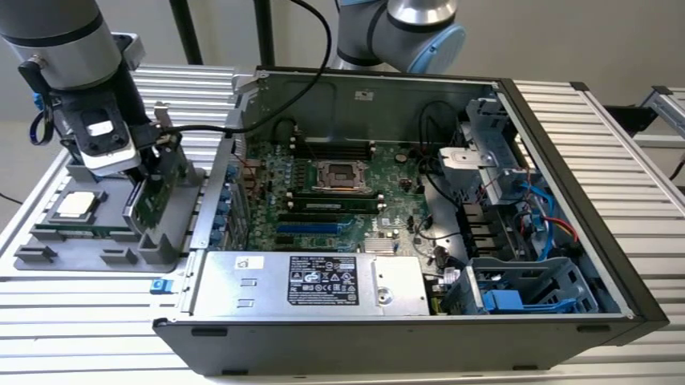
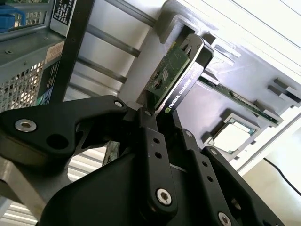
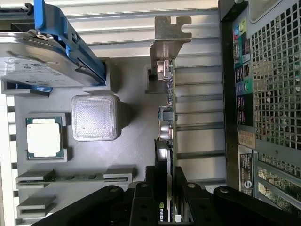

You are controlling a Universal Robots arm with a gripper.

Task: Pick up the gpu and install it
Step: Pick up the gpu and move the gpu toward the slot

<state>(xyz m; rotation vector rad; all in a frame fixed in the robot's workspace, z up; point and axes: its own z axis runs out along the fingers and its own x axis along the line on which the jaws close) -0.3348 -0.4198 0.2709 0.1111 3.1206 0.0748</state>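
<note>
The black two-fingered end effector (image 3: 169,190) is clamped on the thin green gpu (image 3: 166,120), gripping its black fan shroud on one face and the bare board on the other. The card stands on edge in the grey moulded holder tray (image 3: 134,155) on the slatted metal surface (image 1: 86,321). It sits just outside the open black computer case (image 1: 599,160), at the exterior view's left.

To my eye, a good lift goes straight up with the card kept vertical, so the silver bracket leaves the tray's notch without twisting.

White lettering runs along the shroud's edge in the second wrist view. The silver power supply (image 1: 321,281) carries printed stickers.
</note>
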